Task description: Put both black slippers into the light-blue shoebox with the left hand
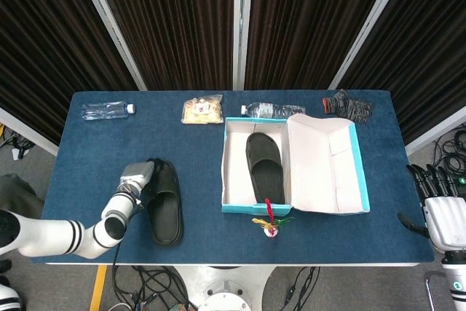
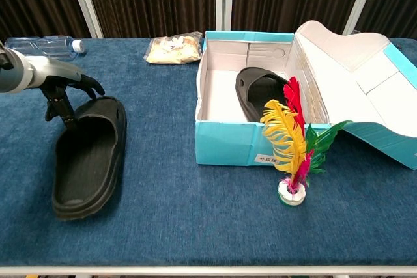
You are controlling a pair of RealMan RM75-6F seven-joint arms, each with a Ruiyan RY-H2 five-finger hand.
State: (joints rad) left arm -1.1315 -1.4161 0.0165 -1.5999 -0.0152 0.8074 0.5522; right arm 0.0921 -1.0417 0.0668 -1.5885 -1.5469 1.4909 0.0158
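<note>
On the left of the dark blue cloth-covered surface (image 1: 196, 245), the left hand (image 2: 64, 89) meets the strap end of the loose black rubber slipper (image 2: 88, 156); its fingers (image 2: 90, 85) are spread over the upper, a thumb reaching down at the rim, and the heel appears slightly raised, though a firm pinch cannot be confirmed. Centre: the light-blue cardboard shoebox (image 1: 251, 210), lid folded open to the right, already contains the other black slipper (image 1: 263, 167). A feathered shuttlecock (image 2: 292, 144) stands just beside the front wall. Far right: the right hand (image 1: 443, 209) hangs off the surface, fingers apart, holding nothing. Step in hand: grasping the second slipper. The next move calls for a secure closure, then a lift over the box wall.
</note>
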